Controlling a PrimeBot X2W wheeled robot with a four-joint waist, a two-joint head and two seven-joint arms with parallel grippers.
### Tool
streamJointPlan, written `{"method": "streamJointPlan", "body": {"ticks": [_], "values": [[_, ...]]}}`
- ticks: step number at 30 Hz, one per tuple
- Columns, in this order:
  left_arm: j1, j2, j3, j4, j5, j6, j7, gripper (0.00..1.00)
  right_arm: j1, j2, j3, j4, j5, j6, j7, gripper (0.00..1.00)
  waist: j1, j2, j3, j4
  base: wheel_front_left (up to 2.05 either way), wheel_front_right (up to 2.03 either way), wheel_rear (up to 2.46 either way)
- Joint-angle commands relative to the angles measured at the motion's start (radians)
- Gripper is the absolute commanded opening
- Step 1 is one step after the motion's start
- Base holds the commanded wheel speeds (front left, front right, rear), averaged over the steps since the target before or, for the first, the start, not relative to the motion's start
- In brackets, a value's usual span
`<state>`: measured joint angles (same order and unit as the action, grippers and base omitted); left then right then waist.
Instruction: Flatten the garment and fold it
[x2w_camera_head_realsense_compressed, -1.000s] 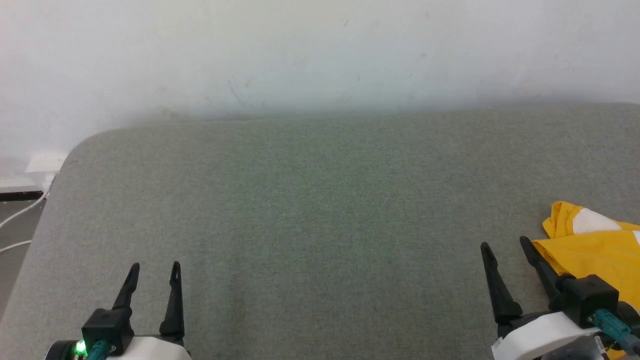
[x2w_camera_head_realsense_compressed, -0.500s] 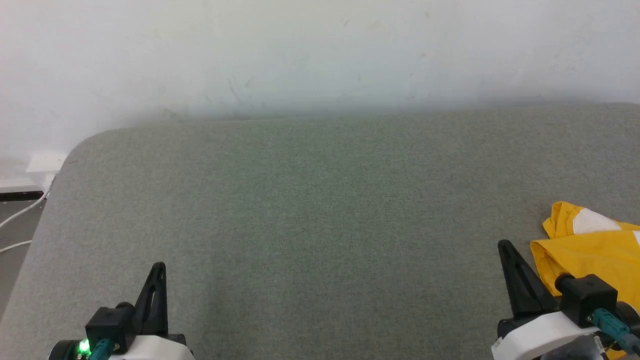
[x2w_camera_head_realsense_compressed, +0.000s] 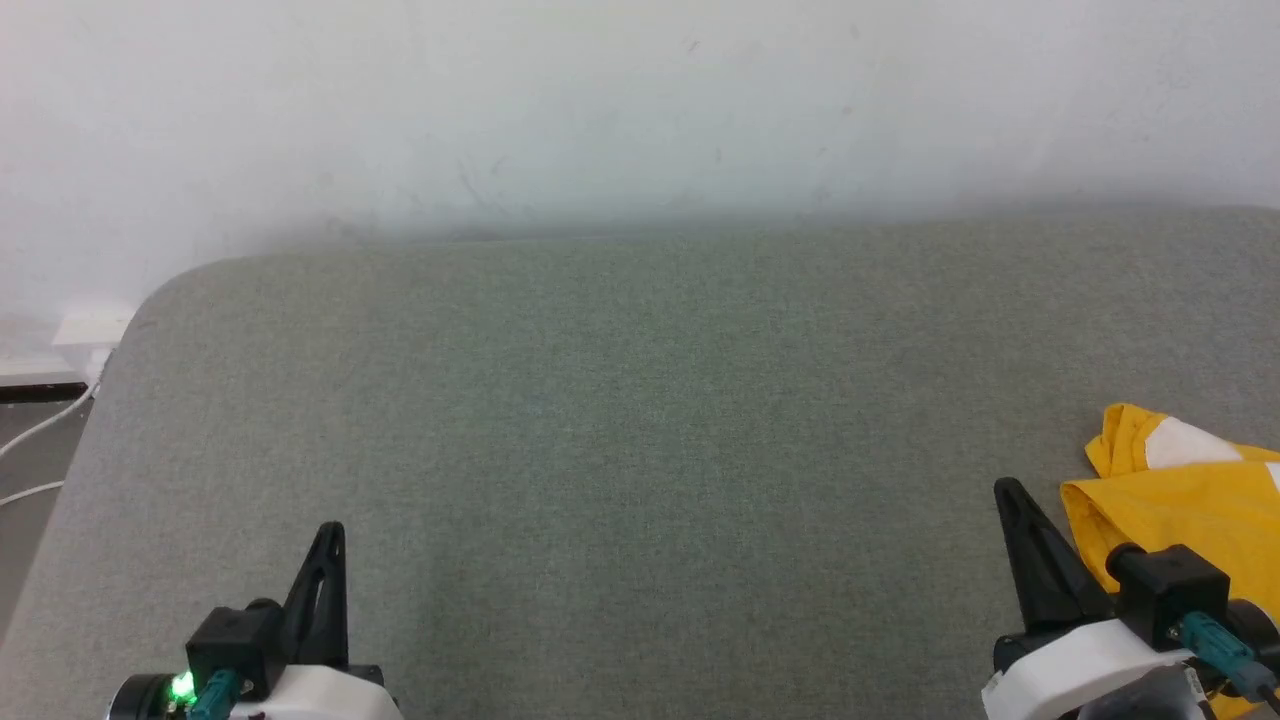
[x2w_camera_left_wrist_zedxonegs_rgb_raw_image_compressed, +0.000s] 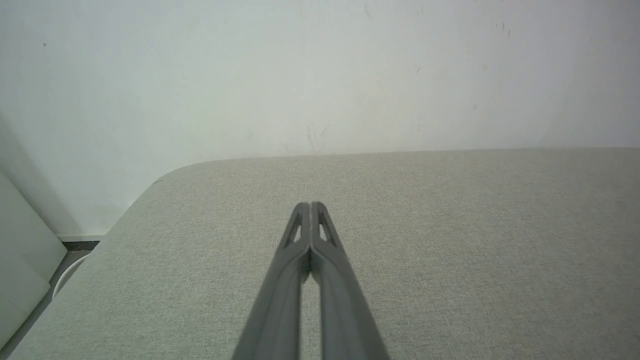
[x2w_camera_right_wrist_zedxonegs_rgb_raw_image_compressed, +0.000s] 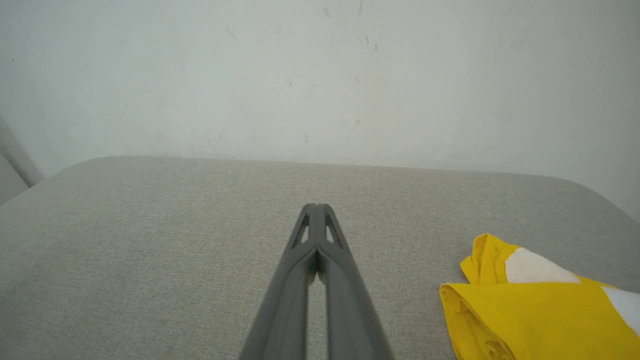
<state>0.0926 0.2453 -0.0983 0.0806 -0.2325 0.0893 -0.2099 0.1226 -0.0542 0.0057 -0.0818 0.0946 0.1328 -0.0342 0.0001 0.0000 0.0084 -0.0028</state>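
- Fingers of left gripper (x2w_camera_head_realsense_compressed: 332, 530) were clenched tip to tip, holding nothing, pointing up from lower left over grey bench (x2w_camera_head_realsense_compressed: 640, 400).
- Right gripper (x2w_camera_head_realsense_compressed: 1005, 488) was likewise clenched and empty, at lower right.
- Garment (x2w_camera_head_realsense_compressed: 1190, 500) lay bunched on bench at right edge, just beside right gripper.
- One second earlier both pairs of fingers were spread; garment had not moved.

One bright yellow cotton garment (x2w_camera_head_realsense_compressed: 1190, 505); two dark long-fingered tools: left tool (x2w_camera_head_realsense_compressed: 330, 532), right tool (x2w_camera_head_realsense_compressed: 1004, 489); one grey fabric-covered worktop (x2w_camera_head_realsense_compressed: 640, 400).
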Motion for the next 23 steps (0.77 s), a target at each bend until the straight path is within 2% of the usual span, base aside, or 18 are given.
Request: {"method": "streamJointPlan", "body": {"ticks": [1, 23], "values": [[-0.016, -0.007, 0.007, -0.007, 0.014, -0.004, 0.006, 0.00, -0.016, 0.001, -0.001, 0.004, -0.010, 0.000, 0.004, 0.00, 0.0000, 0.0000, 0.000, 0.000, 0.00, 0.00, 0.00], [-0.033, -0.049, 0.027, -0.023, 0.062, -0.023, 0.051, 0.00, -0.040, 0.001, -0.002, 0.021, -0.029, -0.001, 0.010, 0.00, 0.0000, 0.0000, -0.002, 0.001, 0.00, 0.00, 0.00]]}}
